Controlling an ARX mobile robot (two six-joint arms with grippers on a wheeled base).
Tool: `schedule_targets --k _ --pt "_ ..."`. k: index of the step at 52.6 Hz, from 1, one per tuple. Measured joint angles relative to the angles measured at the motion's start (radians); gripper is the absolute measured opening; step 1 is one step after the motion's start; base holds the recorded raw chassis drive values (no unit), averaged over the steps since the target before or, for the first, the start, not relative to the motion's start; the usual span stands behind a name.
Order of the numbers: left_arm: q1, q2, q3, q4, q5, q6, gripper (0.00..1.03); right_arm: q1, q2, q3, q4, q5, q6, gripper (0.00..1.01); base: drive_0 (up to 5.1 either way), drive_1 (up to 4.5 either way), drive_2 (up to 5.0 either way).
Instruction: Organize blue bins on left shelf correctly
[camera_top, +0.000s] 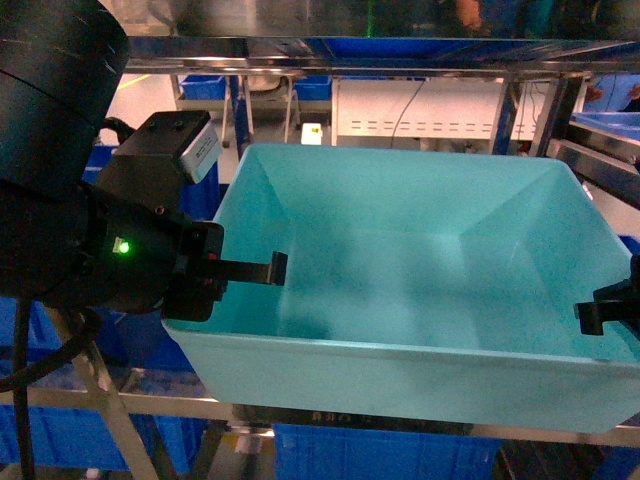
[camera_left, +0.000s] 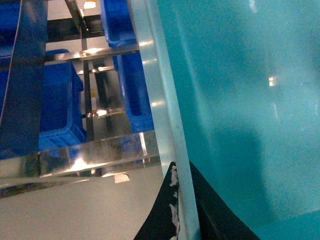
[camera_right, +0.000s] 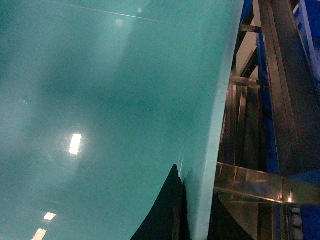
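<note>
A light turquoise blue bin (camera_top: 420, 250) fills the middle of the head view, empty and held up between both arms, in front of the left shelf (camera_top: 380, 50) of shiny steel rails. My left gripper (camera_top: 240, 270) is shut on the bin's left rim, with one black finger inside the wall. In the left wrist view the left gripper (camera_left: 182, 170) straddles the pale rim (camera_left: 160, 100). My right gripper (camera_top: 602, 312) is shut on the right rim; in the right wrist view the right gripper (camera_right: 200, 200) has one finger on each side of the wall (camera_right: 100, 100).
Dark royal-blue bins sit on lower levels (camera_top: 380, 455) (camera_left: 55, 100) and behind the rack (camera_top: 205, 85). A steel rail (camera_top: 140, 402) runs under the held bin. Shelf uprights and cross rails (camera_right: 250, 182) stand close to its right side. A pale floor (camera_left: 75, 210) lies below on the left.
</note>
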Motion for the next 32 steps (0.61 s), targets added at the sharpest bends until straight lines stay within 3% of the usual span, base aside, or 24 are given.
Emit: schedule_targets --k 13,32 --pt "0.000 0.000 0.000 -0.012 0.000 0.000 0.02 0.000 0.005 0.000 -0.004 0.000 0.000 0.02 0.0 0.00 0.0" --pt "0.010 0.209 0.155 -0.081 0.011 0.001 0.02 0.000 0.233 0.148 -0.022 -0.020 -0.071 0.02 0.0 0.00 0.0"
